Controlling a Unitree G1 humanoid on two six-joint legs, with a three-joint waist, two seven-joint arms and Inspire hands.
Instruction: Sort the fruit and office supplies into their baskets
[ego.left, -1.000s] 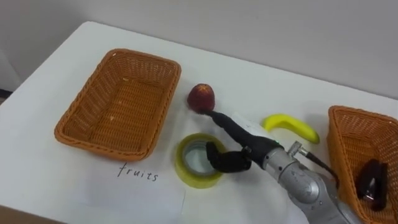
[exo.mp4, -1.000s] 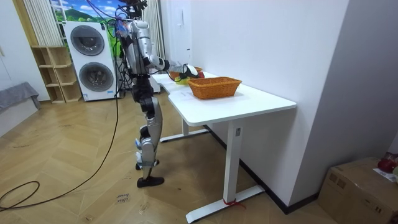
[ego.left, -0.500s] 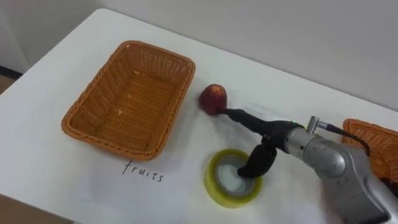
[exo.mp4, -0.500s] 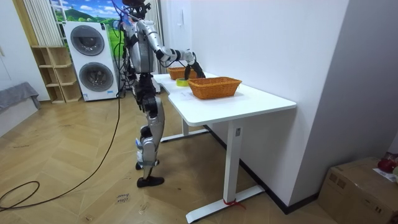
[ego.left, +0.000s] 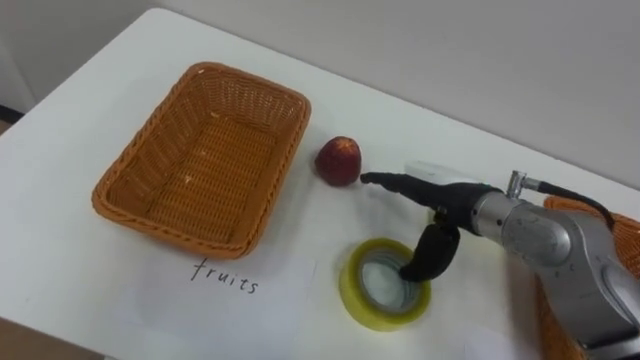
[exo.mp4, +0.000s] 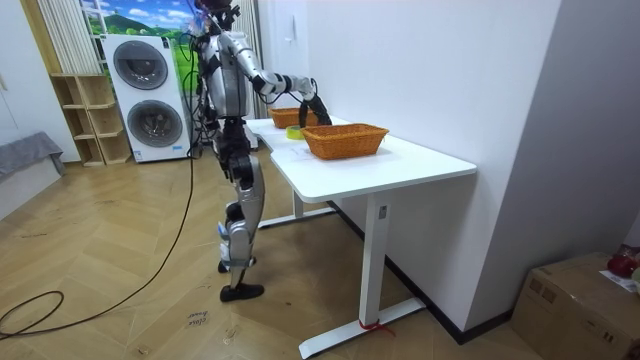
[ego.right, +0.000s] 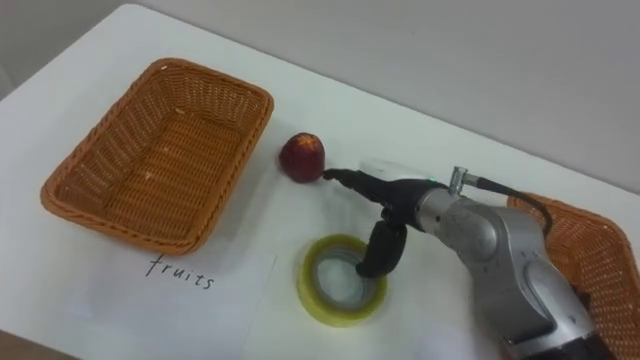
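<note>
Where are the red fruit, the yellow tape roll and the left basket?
red fruit (ego.left: 338, 160), left eye view, middle of its skin.
yellow tape roll (ego.left: 349, 287), left eye view, its left rim.
left basket (ego.left: 143, 133), left eye view, its left rim.

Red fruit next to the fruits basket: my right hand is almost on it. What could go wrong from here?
1. The right hand has straight fingers pointing at the side of the red fruit, not curled round it. A push may roll it off instead of toward the fruits basket.
2. Its thumb hangs down into the ring of the yellow tape roll; moving the hand may drag the roll along.
</note>
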